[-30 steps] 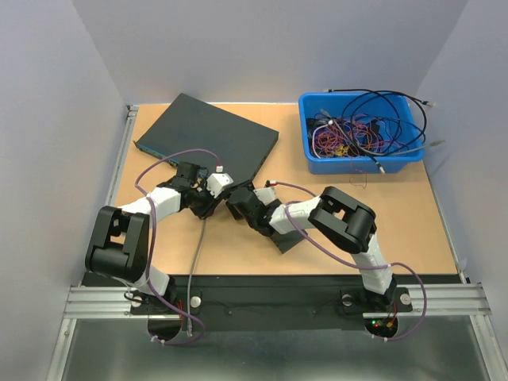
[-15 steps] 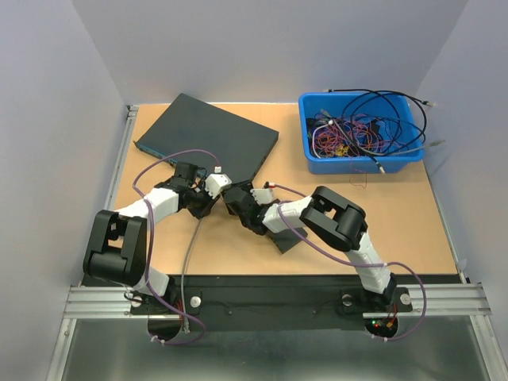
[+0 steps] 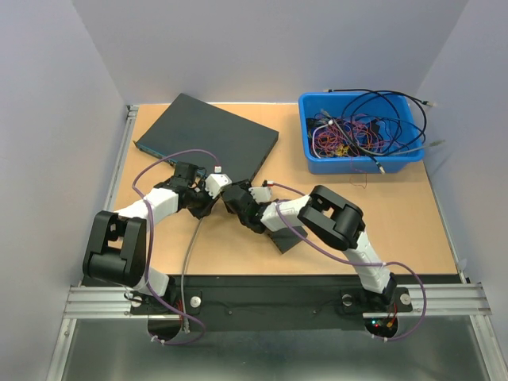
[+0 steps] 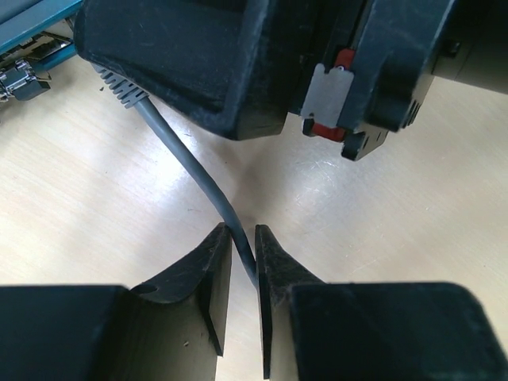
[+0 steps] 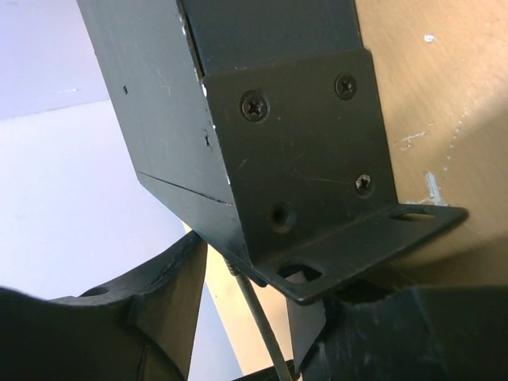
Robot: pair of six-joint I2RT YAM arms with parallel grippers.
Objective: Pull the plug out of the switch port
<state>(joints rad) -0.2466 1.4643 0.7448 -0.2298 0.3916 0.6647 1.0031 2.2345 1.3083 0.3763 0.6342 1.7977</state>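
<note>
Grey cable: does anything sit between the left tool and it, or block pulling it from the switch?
Nothing visible does. The left tool pinches the grey cable between its fingers, a little way down from the plug boot, with bare table behind.

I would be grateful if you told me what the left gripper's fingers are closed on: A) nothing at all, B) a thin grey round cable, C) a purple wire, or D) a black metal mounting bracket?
B: in the left wrist view the thin grey round cable passes pinched between the left gripper's fingertips.
</note>
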